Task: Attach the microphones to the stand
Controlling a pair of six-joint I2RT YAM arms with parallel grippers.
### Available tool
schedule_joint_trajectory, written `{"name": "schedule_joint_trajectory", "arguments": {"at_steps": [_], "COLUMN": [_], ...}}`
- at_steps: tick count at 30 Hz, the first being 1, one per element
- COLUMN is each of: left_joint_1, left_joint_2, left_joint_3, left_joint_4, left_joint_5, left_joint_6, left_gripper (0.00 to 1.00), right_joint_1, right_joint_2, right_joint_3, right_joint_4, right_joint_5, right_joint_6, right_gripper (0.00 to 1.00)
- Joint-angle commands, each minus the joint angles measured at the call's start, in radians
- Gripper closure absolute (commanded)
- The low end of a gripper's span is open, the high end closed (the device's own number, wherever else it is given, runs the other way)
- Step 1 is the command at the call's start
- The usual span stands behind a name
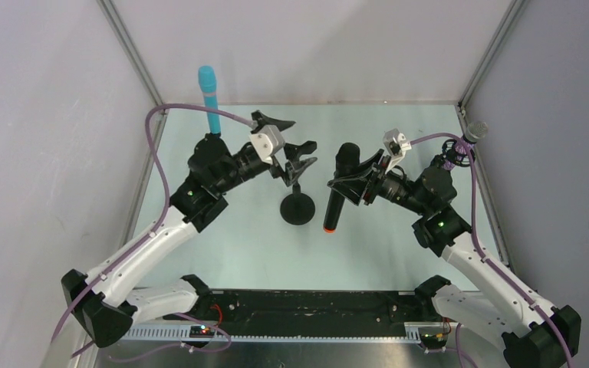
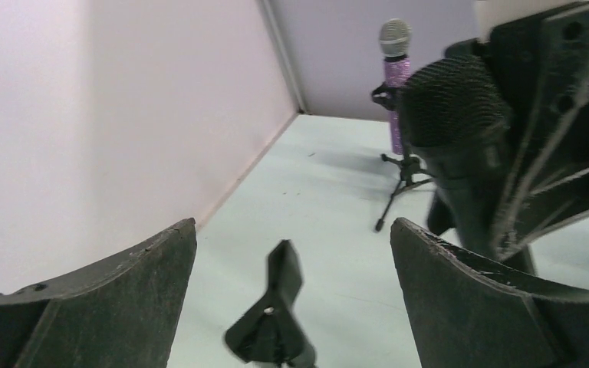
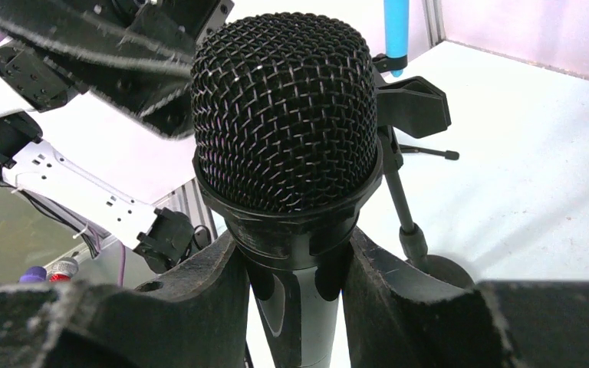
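We see the black microphone [image 3: 284,115] gripped by the right gripper [image 1: 350,182], whose jaws are closed on its smooth dark body just under the head. The head is a rounded dome of coarse woven wire mesh, seated on a ridged plastic collar. In the overhead view the microphone hangs over the middle of the table, its orange end [image 1: 327,228] pointing towards the arm bases.

Just beside it stands the desk stand [image 1: 297,208], a thin pole on a round black base, topped by a spring clip [image 2: 272,307] of matte black plastic. The left gripper [image 2: 291,230] has its jaws spread wide and holds nothing. In its wrist view the clip sits low between the two fingers [image 2: 123,284], apart from both. The fingers are dark, rough-surfaced and scuffed pale along the edges.

The purple microphone [image 2: 396,77], glittery with a silver mesh head, stands upright in a small tripod stand [image 2: 403,180] at the back right corner. The cyan microphone [image 1: 208,100], plain and smooth, stands upright at the back left, its lower end hidden behind the left arm.

The table [image 1: 399,245] is a flat, matte, pale mint surface. Plain pale walls [image 1: 314,46] close it in on three sides, meeting at metal corner posts [image 1: 134,54].
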Motion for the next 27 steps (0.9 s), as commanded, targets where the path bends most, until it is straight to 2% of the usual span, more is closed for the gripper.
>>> {"name": "schedule_joint_trajectory", "arguments": {"at_steps": [1, 6, 10, 15, 22, 27], "left_joint_1": [0.073, 0.171, 0.263, 0.326, 0.336, 0.336], "left_joint_2": [-0.008, 0.007, 0.033, 0.061, 0.113, 0.163], "left_joint_3": [0.054, 0.056, 0.063, 0.059, 0.072, 0.073], "left_joint_4": [0.012, -0.023, -0.042, -0.059, -0.062, -0.064], "left_joint_5": [0.019, 0.114, 0.282, 0.481, 0.590, 0.594], "left_joint_6": [-0.012, -0.041, -0.087, -0.073, -0.049, -0.048], "left_gripper": [0.00, 0.00, 0.00, 0.00, 0.00, 0.01], "right_joint_1": [-0.002, -0.002, -0.003, -0.004, -0.005, -0.008], "right_joint_2": [-0.009, -0.001, 0.006, 0.012, 0.010, 0.008], "right_joint_3": [0.040, 0.041, 0.041, 0.040, 0.041, 0.041], "right_joint_4": [0.039, 0.036, 0.033, 0.022, 0.005, 0.000], "right_joint_5": [-0.003, -0.008, -0.009, -0.010, -0.008, -0.008], "right_joint_6": [-0.014, -0.017, -0.020, -0.030, -0.042, -0.048], "right_gripper": [1.00, 1.00, 1.00, 1.00, 1.00, 1.00]}}
